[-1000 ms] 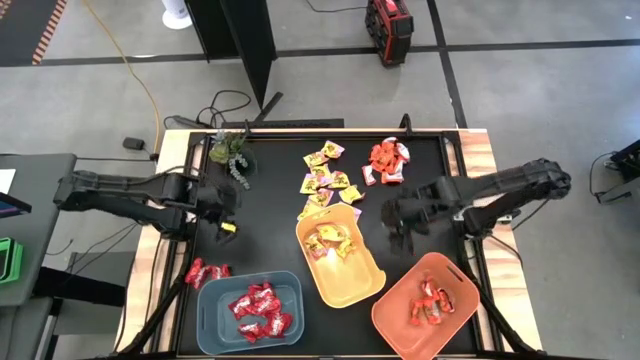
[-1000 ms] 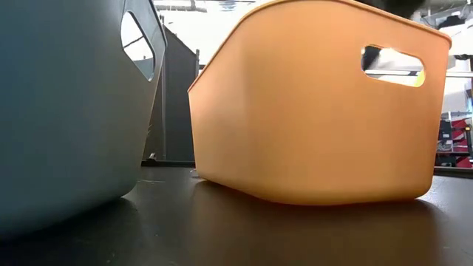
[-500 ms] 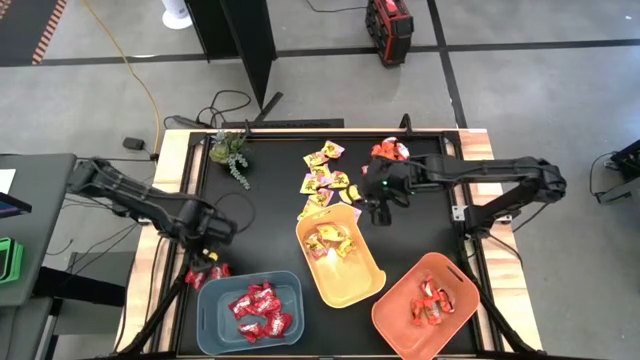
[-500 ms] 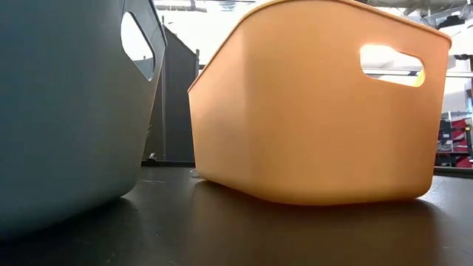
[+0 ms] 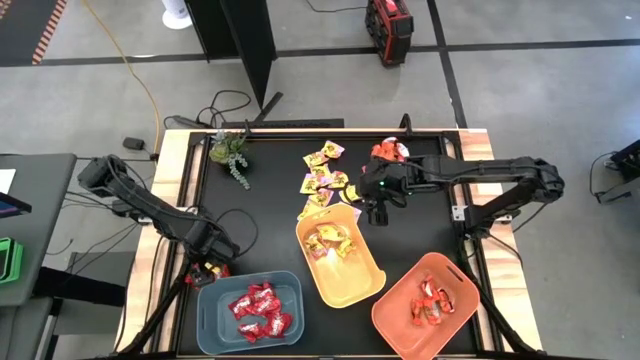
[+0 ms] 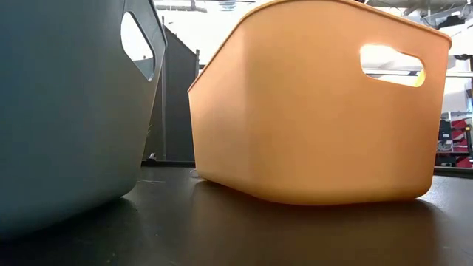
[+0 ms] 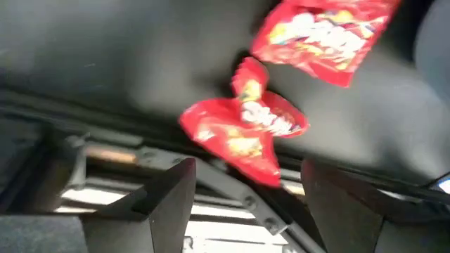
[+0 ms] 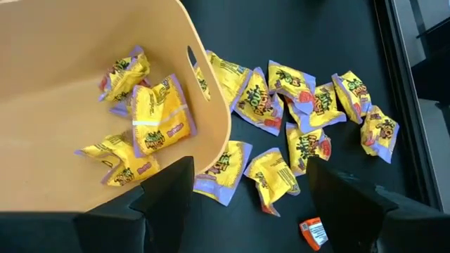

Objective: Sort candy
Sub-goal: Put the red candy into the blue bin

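Two deep red candies (image 7: 242, 133) lie on the black mat at the near left, beside the blue-grey bin (image 5: 203, 305). My left gripper (image 7: 246, 204) hangs open just above them, pointing steeply down (image 5: 207, 262). Yellow candies (image 8: 302, 105) lie scattered on the mat by the far end of the yellow bin (image 8: 211, 91). My right gripper (image 8: 256, 204) stands open above that end (image 5: 375, 205). An orange-red candy pile (image 5: 388, 152) lies at the far right, partly hidden by the right arm. Each bin holds candy of its own kind.
The orange bin (image 5: 385, 318) sits at the near right. A green plant sprig (image 5: 232, 155) lies at the far left. One orange-red candy (image 8: 313, 230) lies apart near the yellow ones. The low view shows only the walls of the blue-grey bin (image 6: 66, 111) and the yellow bin (image 6: 318, 103).
My left gripper has gone toward the near edge and down, tipping to point steeply down over the red candies by the blue-grey bin. My right gripper has swung toward the left and far side, to the yellow bin's far end, then stayed still.
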Motion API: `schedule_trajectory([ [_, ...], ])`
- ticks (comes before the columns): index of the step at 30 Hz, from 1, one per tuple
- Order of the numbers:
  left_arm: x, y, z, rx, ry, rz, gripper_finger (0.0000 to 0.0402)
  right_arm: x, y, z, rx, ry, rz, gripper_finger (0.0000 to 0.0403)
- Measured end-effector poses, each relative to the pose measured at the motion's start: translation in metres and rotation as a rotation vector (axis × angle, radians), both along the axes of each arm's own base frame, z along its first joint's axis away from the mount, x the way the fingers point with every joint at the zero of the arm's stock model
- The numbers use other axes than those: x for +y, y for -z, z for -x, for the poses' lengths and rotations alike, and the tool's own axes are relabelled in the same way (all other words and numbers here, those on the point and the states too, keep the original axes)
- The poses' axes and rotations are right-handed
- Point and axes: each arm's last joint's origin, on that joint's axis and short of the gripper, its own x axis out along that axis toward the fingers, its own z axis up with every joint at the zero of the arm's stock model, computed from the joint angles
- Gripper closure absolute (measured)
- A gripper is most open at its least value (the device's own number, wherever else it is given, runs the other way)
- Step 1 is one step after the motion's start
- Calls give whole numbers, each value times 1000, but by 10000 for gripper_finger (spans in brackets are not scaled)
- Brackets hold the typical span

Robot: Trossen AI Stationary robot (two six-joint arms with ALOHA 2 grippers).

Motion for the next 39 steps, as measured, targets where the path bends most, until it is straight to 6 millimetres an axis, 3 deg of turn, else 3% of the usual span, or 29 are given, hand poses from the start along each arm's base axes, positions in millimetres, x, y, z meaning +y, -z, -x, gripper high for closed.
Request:
schedule_trajectory([
  [12,-14,33,1,67,125,-77,150,12,0,-1,-8,0,-34,112],
  [21,-15,42,-1,111,159,-98,157,18,0,-1,-12,-1,-51,112],
  [26,-15,41,-1,121,154,-101,217,17,0,-1,-12,2,-52,112],
  [35,-13,37,3,177,159,-107,383,17,0,-1,-12,2,-51,112],
  [39,-15,27,-1,173,172,-124,397,17,0,-1,-12,1,-50,112],
])
